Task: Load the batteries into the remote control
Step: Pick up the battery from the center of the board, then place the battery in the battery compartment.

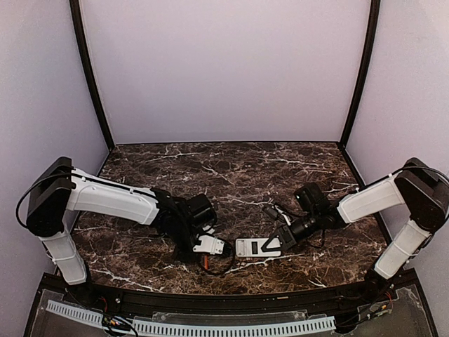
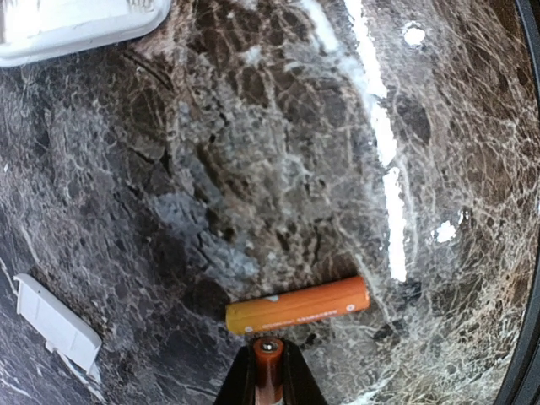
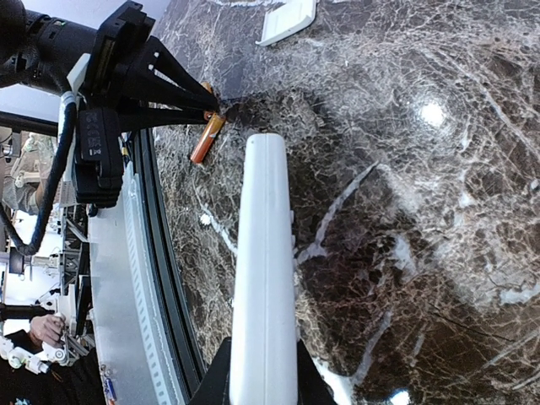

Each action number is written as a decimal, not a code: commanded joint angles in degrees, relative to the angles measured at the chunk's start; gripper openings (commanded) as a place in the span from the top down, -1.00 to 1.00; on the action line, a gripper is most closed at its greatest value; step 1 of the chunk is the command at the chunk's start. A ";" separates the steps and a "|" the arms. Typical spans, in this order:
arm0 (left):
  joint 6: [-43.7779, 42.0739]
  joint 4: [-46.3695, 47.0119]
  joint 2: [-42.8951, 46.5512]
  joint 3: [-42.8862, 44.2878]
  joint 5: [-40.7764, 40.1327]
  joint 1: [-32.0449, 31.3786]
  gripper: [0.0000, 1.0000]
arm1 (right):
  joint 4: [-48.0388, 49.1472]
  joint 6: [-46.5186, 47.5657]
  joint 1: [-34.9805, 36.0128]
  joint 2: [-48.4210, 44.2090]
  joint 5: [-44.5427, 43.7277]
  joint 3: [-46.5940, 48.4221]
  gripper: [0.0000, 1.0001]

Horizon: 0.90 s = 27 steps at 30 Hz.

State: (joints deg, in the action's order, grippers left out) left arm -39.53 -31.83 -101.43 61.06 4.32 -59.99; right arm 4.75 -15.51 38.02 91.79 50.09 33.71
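Battery pickup beside a braced handset. The left tool (image 1: 207,253) is clenched on one battery (image 2: 268,354), which shows end-on between its fingers close to the near edge of the counter (image 1: 231,168). Whether this cell has cleared the marble cannot be told from these views. The second battery (image 2: 297,305) lies flat on the counter just beyond the held one. That puts it within short reach for the following pick.

The right tool (image 1: 270,246) grasps the remote control (image 1: 248,247) by its right-hand end, with the plain white back and its small dark mark facing up. This grip is judged to steady the handset, so that it will not slide when a cell is pressed in from the left arm's side.

The cover plate (image 2: 55,325) lies loose on the counter, apart from both batteries and the remote. It is out of the path between pickup and handset.
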 commanded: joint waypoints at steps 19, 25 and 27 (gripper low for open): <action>40.65 55.14 11.89 -14.04 -13.77 0.81 0.99 | 14.97 -8.24 -2.50 2.26 0.10 -3.95 1.00; 46.13 75.17 6.13 -19.52 -12.72 -1.35 0.99 | 18.28 -11.71 -2.52 3.57 -1.35 -3.53 1.00; 46.65 78.52 4.03 -19.87 -12.60 -2.19 0.99 | 19.06 -12.72 -2.52 3.57 -2.26 -3.70 1.00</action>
State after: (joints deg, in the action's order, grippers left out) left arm 2.00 32.03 -95.33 42.63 -8.12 -60.47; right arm 19.20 -25.08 35.73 94.72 49.60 30.28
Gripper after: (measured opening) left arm 0.088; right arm 0.147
